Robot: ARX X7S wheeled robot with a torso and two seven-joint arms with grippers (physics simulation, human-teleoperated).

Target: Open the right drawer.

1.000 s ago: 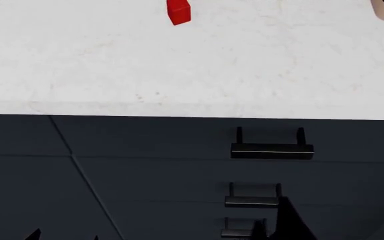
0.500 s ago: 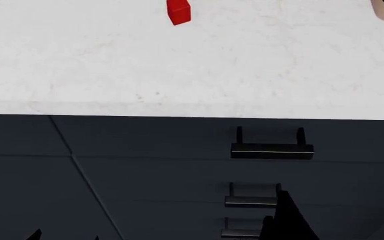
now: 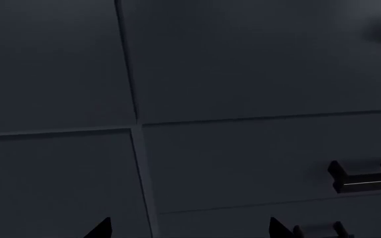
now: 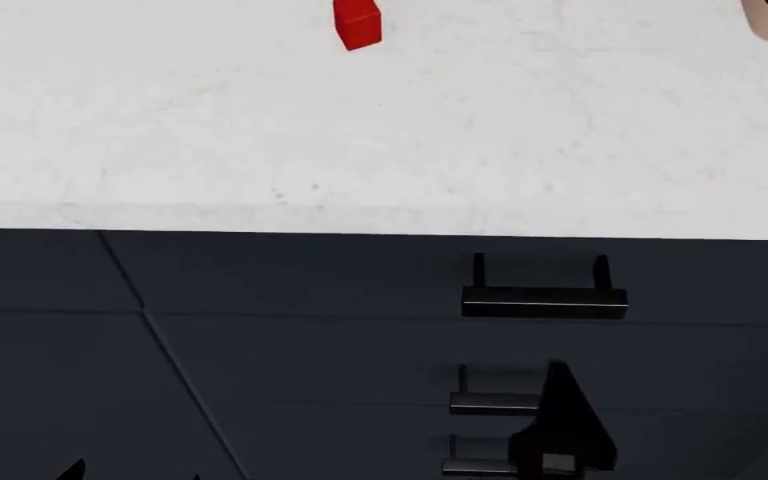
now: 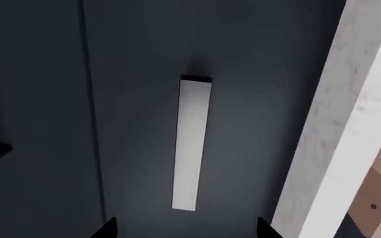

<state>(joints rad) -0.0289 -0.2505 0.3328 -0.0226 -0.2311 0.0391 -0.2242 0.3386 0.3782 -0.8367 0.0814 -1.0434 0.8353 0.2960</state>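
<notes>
White worktop above a dark cabinet front with three stacked drawers, each with one black bar handle. The right drawer, topmost, lies just under the worktop edge, shut, its handle untouched. One red block sits far on the worktop. Right gripper overlaps the second handle; its jaws stand released. Left gripper jaws likewise spread.
</notes>
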